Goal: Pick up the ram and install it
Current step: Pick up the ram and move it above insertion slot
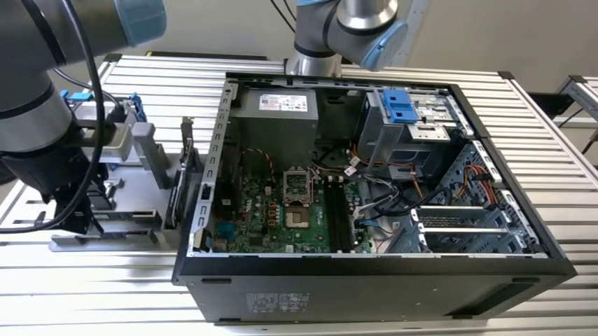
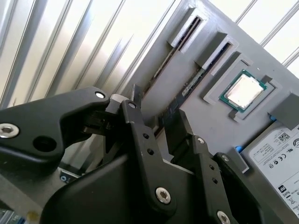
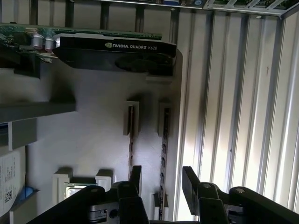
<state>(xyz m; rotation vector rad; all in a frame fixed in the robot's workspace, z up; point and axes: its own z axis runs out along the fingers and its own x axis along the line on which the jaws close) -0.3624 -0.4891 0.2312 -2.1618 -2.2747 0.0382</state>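
With the gripper (image 3: 162, 179) spread wide, hanging low over the grey parts holder (image 3: 93, 140) and straddling the ram (image 3: 163, 150). Keeping one finger (image 3: 135, 173) on each side of the stick, touching it on neither side. Standing on its long edge in the holder's outermost slot, next to the bare slatted table (image 3: 233, 116), and running lengthwise through the open gap in both wrist views. Sitting just beside a second memory stick (image 3: 131, 135), upright in the neighbouring slot and passing outside the near finger. Sharing the holder with a black graphics card (image 3: 112, 51) at the far end, and with a processor (image 2: 243, 91) in its square recess and a hard drive (image 2: 275, 154) close by. Working at the exterior view's left, apart from the open computer case (image 1: 374, 269), lying on its side with the motherboard (image 1: 271, 210) facing up.
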